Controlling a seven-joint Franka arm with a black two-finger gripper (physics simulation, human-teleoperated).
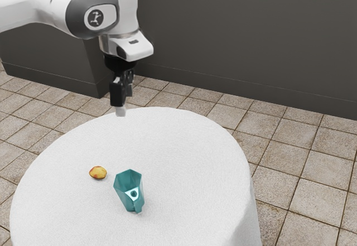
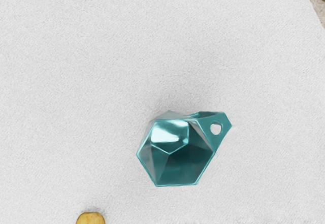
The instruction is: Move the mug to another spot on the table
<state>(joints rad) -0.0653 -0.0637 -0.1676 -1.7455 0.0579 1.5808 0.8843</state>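
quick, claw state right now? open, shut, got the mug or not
Claw: cannot be told whether open or closed from this side-on angle. It holds nothing; the mug stands on the table, well apart from it.

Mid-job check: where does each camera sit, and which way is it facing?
Exterior view: beside the table, raised, looking down across it; the arm and gripper come in from its upper left, over the table's far edge.
Wrist view: on the hand, looking down onto the table.
Shared: the teal mug and the small yellow object beside it.
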